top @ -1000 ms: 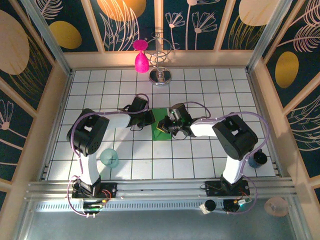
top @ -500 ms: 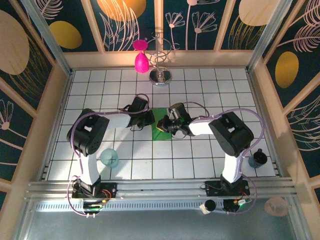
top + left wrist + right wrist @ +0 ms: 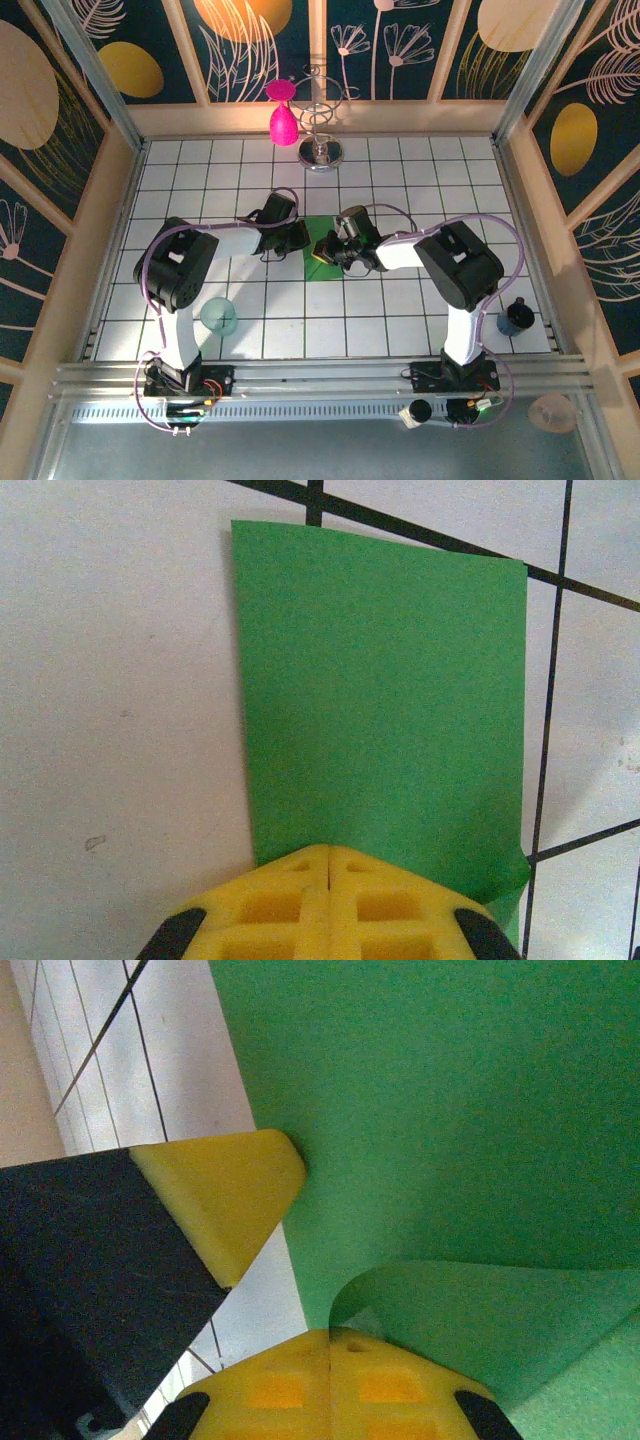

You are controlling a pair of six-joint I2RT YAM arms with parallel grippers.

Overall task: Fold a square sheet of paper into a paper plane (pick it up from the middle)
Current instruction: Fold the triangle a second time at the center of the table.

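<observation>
The square sheet of paper (image 3: 319, 270) is bright green and lies folded to a narrow rectangle on the white tiles mid-table, between both grippers. My left gripper (image 3: 300, 240) is shut, and its yellow tips (image 3: 328, 848) rest on the near edge of the flat paper (image 3: 380, 690). My right gripper (image 3: 323, 250) comes in from the opposite side. Its shut yellow tips (image 3: 330, 1335) meet the corner of a flap (image 3: 480, 1320) that curls up off the sheet (image 3: 440, 1100). The left gripper's fingertip (image 3: 225, 1200) touches the sheet's edge in the right wrist view.
A pink teardrop object (image 3: 283, 122) hangs beside a metal wire stand (image 3: 322, 150) at the back. A translucent teal cup (image 3: 220, 316) stands near the left arm's base. A dark cup (image 3: 516, 318) sits at the right front. Wooden walls ring the tiled floor.
The right arm's elbow has drifted slightly left. Both grippers have stayed at the paper.
</observation>
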